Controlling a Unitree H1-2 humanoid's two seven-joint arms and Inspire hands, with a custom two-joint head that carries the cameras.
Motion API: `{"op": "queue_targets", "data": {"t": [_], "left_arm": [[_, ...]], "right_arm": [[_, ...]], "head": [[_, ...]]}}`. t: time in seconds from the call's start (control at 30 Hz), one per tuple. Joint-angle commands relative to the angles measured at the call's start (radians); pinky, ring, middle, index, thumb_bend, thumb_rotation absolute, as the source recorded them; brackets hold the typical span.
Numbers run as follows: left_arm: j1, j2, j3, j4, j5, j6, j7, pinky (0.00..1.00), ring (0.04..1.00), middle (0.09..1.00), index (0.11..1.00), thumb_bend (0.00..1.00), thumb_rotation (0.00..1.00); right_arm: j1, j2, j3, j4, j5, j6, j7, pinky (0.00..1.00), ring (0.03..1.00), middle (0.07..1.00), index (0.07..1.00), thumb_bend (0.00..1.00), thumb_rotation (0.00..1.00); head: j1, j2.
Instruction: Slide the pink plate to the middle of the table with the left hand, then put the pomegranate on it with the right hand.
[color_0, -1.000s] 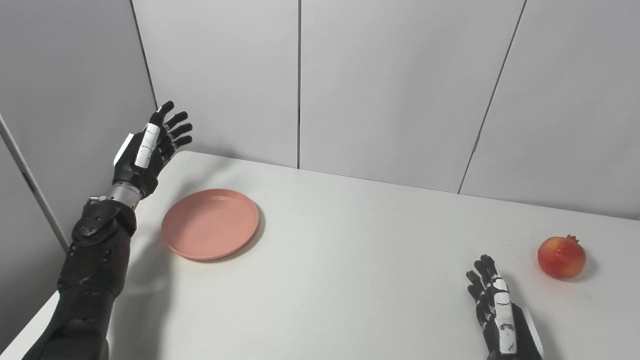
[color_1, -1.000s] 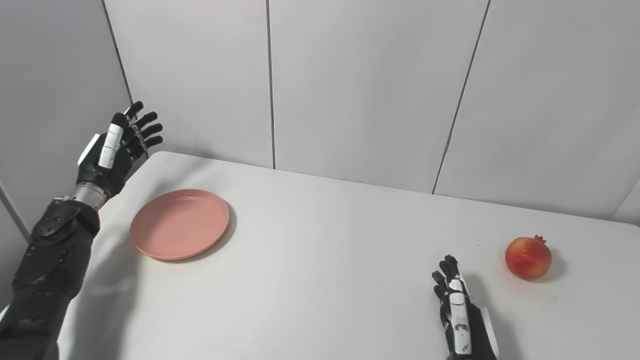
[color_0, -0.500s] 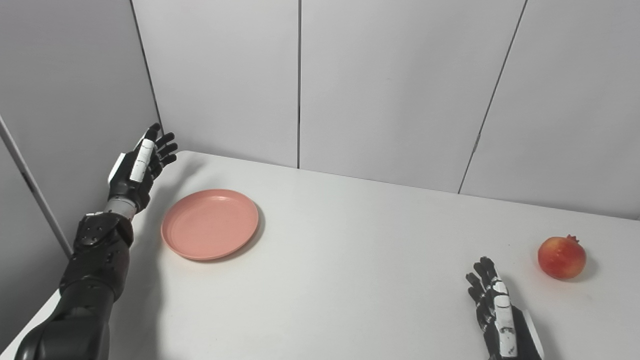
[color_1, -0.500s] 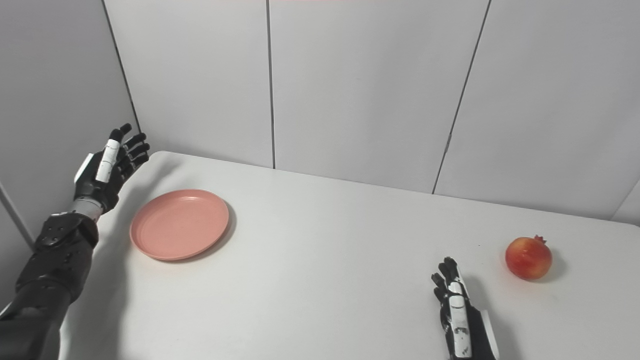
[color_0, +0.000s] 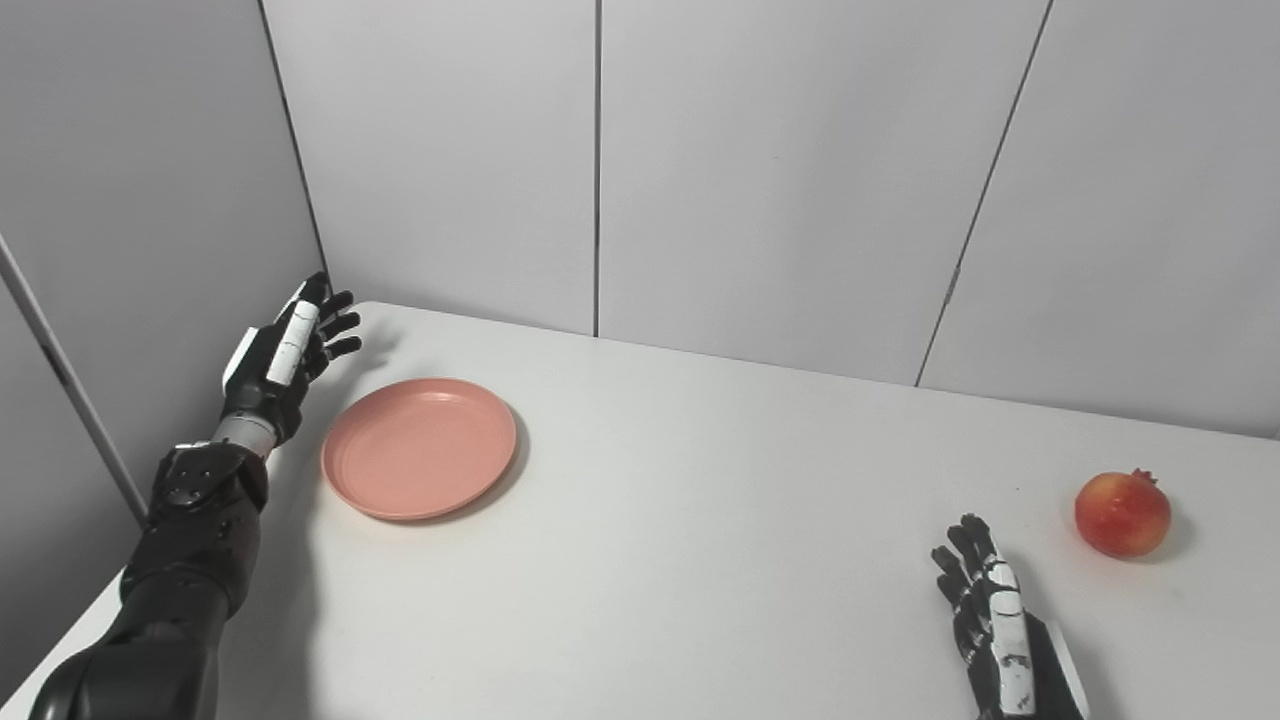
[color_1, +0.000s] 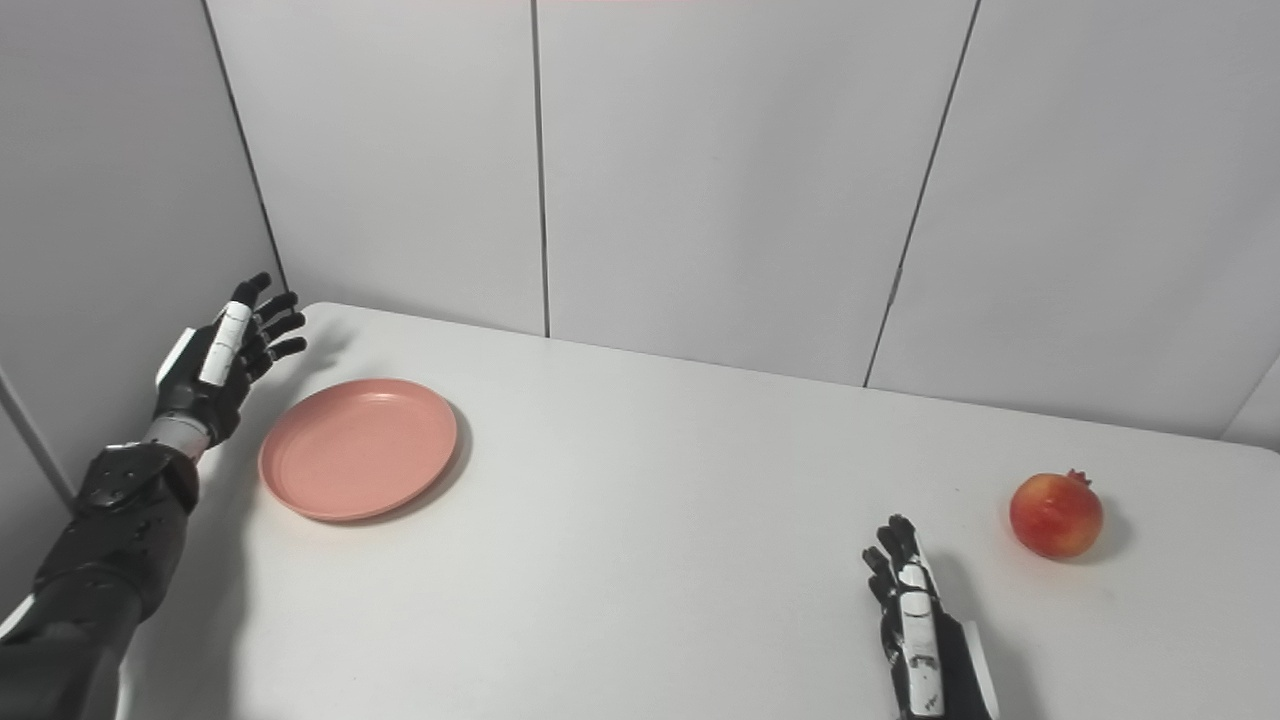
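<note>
Now the left hand (color_0: 283, 360) hovers just beside the plate (color_0: 420, 447) on the desk's (color_0: 700, 520) left, fingers spread, holding nothing. Far right, the pomegranate (color_0: 1122, 514) sits near the right hand (color_0: 995, 630), equally open and empty.

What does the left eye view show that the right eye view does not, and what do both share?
Only the left eye view: a long run of the pale slanted strip on the left wall; the right eye view catches just its lower end.
Only the right eye view: a slanted wall seam at the far right edge.
Both: the pink plate and the pomegranate lying far apart on the table, with the open left hand and the open right hand touching neither.
</note>
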Motion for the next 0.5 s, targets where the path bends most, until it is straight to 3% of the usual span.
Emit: {"op": "queue_targets", "data": {"t": [0.0,0.3,0.47], "left_arm": [[-0.047,0.039,0.008,0.018,-0.011,-0.044,-0.023,0.79,0.842,0.87,0.916,1.0,0.78],[-0.057,0.041,0.004,0.146,0.0,-0.092,-0.044,0.73,0.786,0.805,0.872,1.0,0.76],[-0.055,0.032,-0.012,0.173,0.026,-0.094,-0.018,0.78,0.823,0.846,0.894,1.0,0.78]], "right_arm": [[0.064,0.0,-0.001,0.045,0.002,0.015,0.001,1.0,0.946,0.966,0.967,0.74,1.0],[0.072,0.0,-0.002,0.026,0.0,0.028,-0.002,1.0,0.943,0.962,0.964,0.72,1.0],[0.07,-0.006,-0.001,0.027,-0.004,0.028,0.0,1.0,0.945,0.966,0.966,0.73,1.0]], "head": [[0.0,0.0],[-0.006,0.01],[-0.005,0.009]]}}
